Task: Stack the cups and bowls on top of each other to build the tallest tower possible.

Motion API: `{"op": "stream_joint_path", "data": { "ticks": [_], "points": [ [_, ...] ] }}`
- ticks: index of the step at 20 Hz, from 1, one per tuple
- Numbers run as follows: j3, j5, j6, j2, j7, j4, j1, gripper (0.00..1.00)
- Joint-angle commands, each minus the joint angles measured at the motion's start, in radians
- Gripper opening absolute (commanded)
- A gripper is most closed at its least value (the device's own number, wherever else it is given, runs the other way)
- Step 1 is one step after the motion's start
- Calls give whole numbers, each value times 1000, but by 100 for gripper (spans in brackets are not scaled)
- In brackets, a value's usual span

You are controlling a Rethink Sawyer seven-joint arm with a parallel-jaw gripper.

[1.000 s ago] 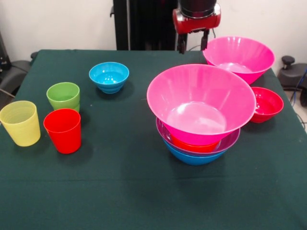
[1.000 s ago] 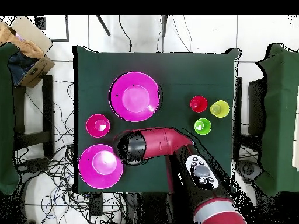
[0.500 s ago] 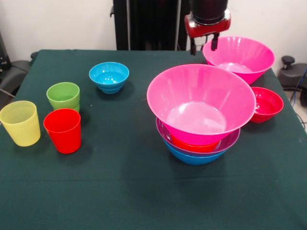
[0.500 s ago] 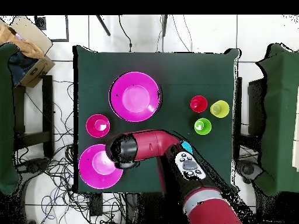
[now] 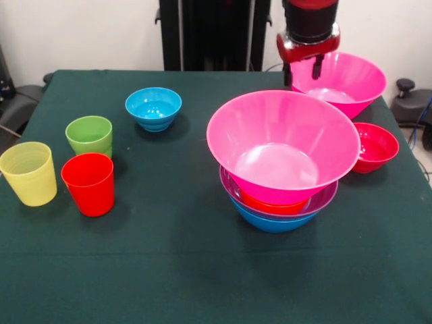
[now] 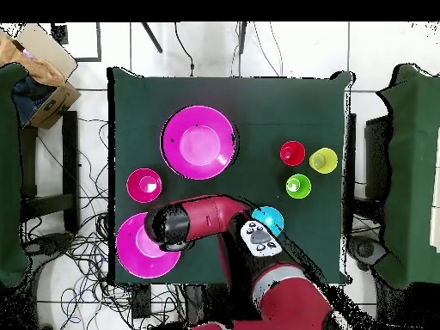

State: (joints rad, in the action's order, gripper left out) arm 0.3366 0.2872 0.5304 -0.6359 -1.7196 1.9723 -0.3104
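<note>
Partly built. Right of centre in the front view: the tower [image 5: 282,162], four bowls nested, blue at the bottom, purple next, orange barely showing, a large pink bowl [image 5: 283,138] on top. Same pile seen upper centre in the overhead view [image 6: 198,142], only the pink top visible there.

Still loose on the green tablecloth [image 5: 175,270]: second large pink bowl [image 5: 341,81] at upper right of the front view, small crimson bowl [image 5: 374,146] just beside it and lower, small cyan bowl [image 5: 154,108] at upper left of centre, well apart from the pile. Three cups grouped at far left: green cup [image 5: 89,136], red cup [image 5: 88,183], yellow cup [image 5: 28,173], all upright, none stacked. By that count, four pieces placed, six left; roughly the first half done, by judgement.

Gripper [image 5: 302,69] at top right of the front view, hanging over the near rim of the loose pink bowl, fingers fully open with nothing between them; whether one tip touches the rim, impossible to tell. In the overhead view the arm's end [image 6: 168,227] over the same bowl [image 6: 142,249] at lower left. Likely next piece: that pink bowl, as a guess only.

No brands, labels or readable writing on any cup, bowl or on the arm.
</note>
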Motion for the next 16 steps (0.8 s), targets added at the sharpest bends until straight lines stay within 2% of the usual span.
{"op": "stream_joint_path", "data": {
  "ticks": [1, 3, 5, 8, 12, 16],
  "points": [
    [-133, 180, -267, 132, -142, -54, 109, 100],
    [-265, 238, -450, 148, -214, -87, 209, 100],
    [-314, 245, -536, 171, -207, -85, 234, 100],
    [-321, 237, -589, 205, -174, -79, 219, 100],
    [-334, 215, -620, 252, -146, -92, 222, 100],
    [-315, 198, -634, 312, -124, -104, 192, 100]
  ]
}}
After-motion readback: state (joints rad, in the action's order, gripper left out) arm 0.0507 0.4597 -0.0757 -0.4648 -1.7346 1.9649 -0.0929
